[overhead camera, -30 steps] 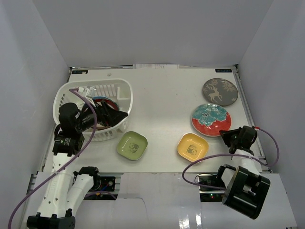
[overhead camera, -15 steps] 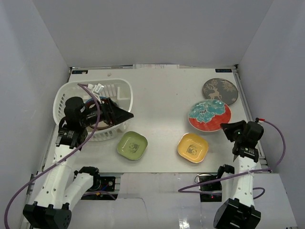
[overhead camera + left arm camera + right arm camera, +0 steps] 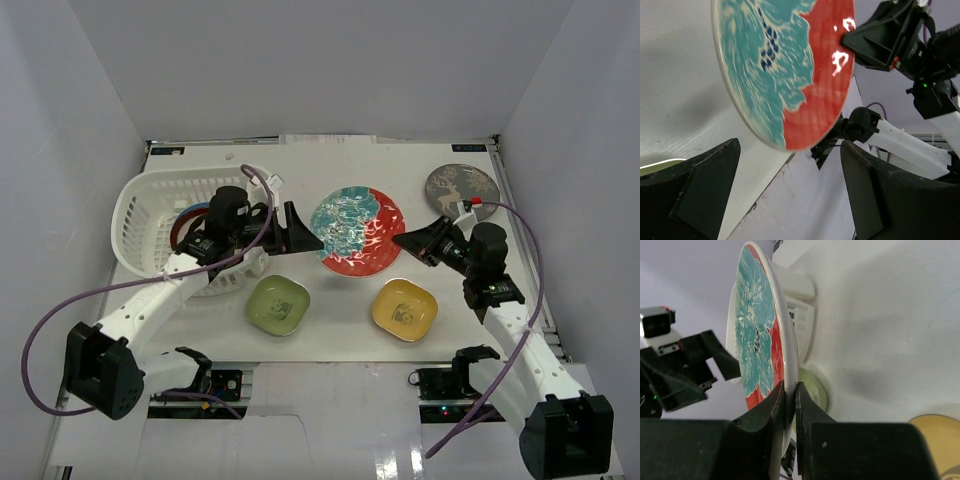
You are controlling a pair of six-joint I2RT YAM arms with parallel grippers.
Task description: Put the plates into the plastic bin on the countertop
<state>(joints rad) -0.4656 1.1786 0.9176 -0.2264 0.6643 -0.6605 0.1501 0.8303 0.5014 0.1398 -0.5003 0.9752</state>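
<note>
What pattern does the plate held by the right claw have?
Teal swirls over red on the plate; left wrist view.

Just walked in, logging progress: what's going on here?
The right tool is shut on the rim of the round red-and-teal plate, holding it up above the white table. The left tool stands open at its opposite edge. The white slotted plastic bin holds some plates; the squarish green plate, squarish yellow plate and grey deer-patterned plate lie on the table.
</note>
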